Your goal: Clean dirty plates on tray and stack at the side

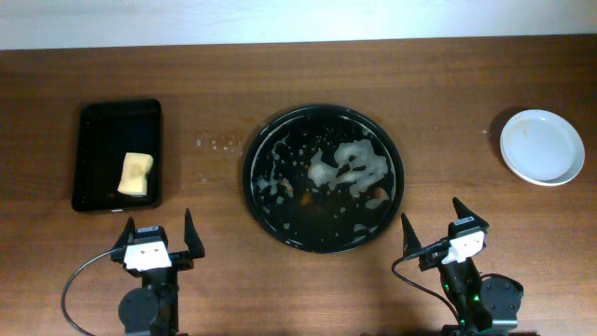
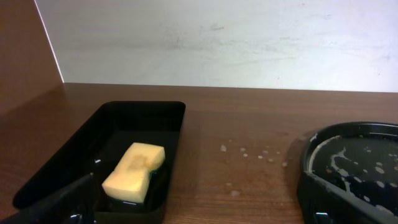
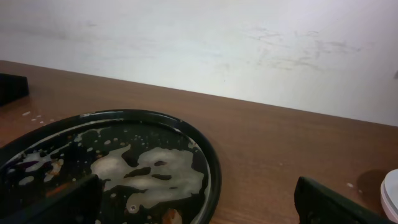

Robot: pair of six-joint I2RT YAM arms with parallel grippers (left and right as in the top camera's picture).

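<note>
The round black tray point(image 1: 249, 177) sits mid-table with no plate on it; white foam and orange sauce smears cover its floor. It also shows in the left wrist view point(image 2: 309, 155) and the right wrist view point(image 3: 212, 163). White plates point(image 1: 542, 147) rest on the table at the far right; I cannot tell how many are stacked. An edge of them shows in the right wrist view point(image 3: 392, 194). My left gripper point(image 1: 159, 233) is open and empty near the front edge, left of the tray point(image 2: 193, 211). My right gripper point(image 1: 435, 222) is open and empty, right of the tray point(image 3: 196, 205).
A small black rectangular tray point(image 1: 91, 126) at the left holds a yellow sponge point(image 1: 136, 174), also seen in the left wrist view point(image 2: 135, 170). Foam droplets point(image 1: 216, 144) dot the wood between the two trays. A pale wall runs behind the table.
</note>
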